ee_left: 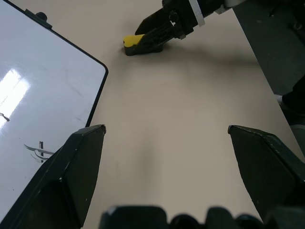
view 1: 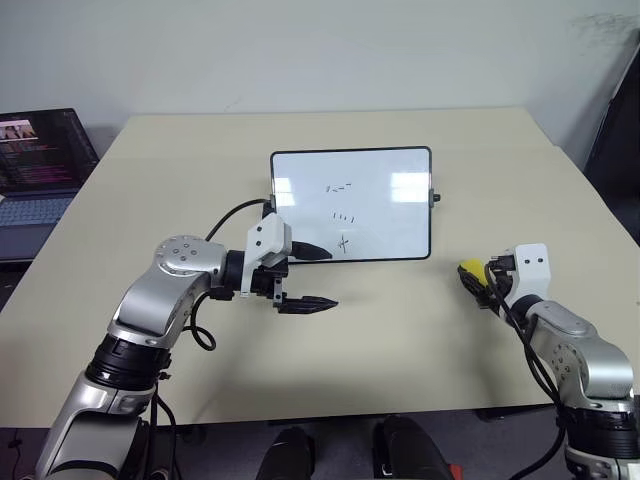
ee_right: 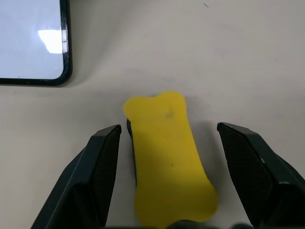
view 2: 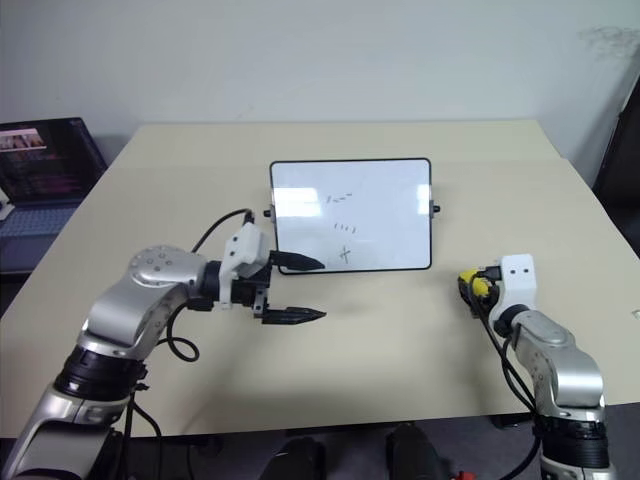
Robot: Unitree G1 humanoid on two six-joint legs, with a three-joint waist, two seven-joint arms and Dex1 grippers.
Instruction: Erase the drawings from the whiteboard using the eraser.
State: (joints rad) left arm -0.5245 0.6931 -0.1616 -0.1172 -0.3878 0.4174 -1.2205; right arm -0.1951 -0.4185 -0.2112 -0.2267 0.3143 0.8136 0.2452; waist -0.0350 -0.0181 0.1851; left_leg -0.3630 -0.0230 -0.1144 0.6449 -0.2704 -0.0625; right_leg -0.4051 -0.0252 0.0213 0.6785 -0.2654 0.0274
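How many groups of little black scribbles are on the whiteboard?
3 on the whiteboard: dashes highest up, a row of ticks in the middle, and a cross-like squiggle nearest the bottom edge. The left hand may hide more at the corner.

— Rectangular glossy white whiteboard (view 1: 385,215) in a thin black frame: mirror-smooth, throwing back bright window glare. Thin black marker drawings (view 1: 343,214) lying flat on it.

— Beige table top (view 1: 330,340): matt, smooth, laminate-looking. Small bright yellow eraser (ee_right: 167,157): dull plastic top, faintly speckled, with a dark underside.

— Black fingers of the right gripper (ee_right: 167,179): finely textured matt plastic. Same on the left gripper (view 1: 312,278).
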